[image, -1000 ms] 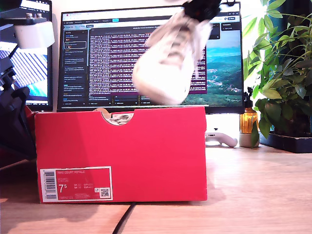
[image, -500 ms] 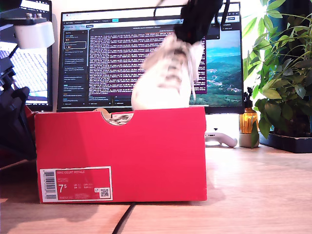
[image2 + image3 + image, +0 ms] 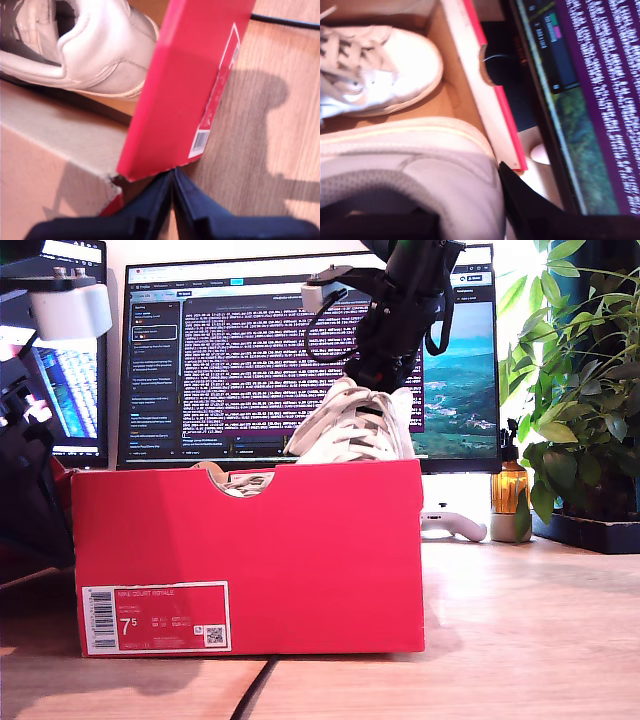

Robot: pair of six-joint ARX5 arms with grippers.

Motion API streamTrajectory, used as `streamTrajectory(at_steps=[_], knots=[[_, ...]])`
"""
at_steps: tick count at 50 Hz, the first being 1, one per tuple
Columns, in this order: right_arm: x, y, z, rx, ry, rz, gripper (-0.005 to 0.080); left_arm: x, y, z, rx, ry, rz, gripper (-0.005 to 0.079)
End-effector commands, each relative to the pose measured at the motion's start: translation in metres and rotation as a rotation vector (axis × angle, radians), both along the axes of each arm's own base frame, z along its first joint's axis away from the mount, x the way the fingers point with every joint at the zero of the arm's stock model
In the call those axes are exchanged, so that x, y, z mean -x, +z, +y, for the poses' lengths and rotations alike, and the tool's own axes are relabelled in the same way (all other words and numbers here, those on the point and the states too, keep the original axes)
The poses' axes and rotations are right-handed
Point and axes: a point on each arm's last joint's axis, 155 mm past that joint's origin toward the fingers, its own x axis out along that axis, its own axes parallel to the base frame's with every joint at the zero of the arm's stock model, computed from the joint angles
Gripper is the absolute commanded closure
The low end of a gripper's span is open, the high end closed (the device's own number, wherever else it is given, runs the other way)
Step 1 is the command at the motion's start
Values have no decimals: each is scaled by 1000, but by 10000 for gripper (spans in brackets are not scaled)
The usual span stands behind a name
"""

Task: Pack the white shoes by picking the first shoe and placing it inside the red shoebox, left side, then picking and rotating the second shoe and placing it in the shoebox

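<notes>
Monitor [image 3: 250, 350] behind, my second gripper [image 3: 378, 378] clamping second shoe [image 3: 352, 427] over red shoebox [image 3: 300, 540]

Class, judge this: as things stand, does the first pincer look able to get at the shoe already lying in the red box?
Probably yes. My first pincer sits shut by the red shoebox corner; the box is open, with that shoe uncovered.

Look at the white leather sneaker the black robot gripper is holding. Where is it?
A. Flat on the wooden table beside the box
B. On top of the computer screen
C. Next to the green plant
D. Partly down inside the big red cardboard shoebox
D: in the exterior view the white leather sneaker, held by my second gripper, sticks up from behind the red cardboard shoebox's top edge, its lower part hidden inside.
</notes>
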Motion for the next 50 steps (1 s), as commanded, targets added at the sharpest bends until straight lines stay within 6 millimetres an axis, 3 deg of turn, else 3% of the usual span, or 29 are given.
streamTrajectory(at_steps=[1,14,26,35,50], knots=[[0,7,10,-19,22,-8,763,-4,4,-5,18,-1,-12,761],[9,-10,28,-6,63,27,762,-4,4,-5,18,-1,-12,761],[7,-33,32,18,64,62,751,-4,4,-5,18,-1,-12,761],[2,-35,32,13,60,52,742,-4,4,-5,18,-1,-12,761],[-5,-55,26,36,40,76,513,-4,4,-5,18,-1,-12,761]])
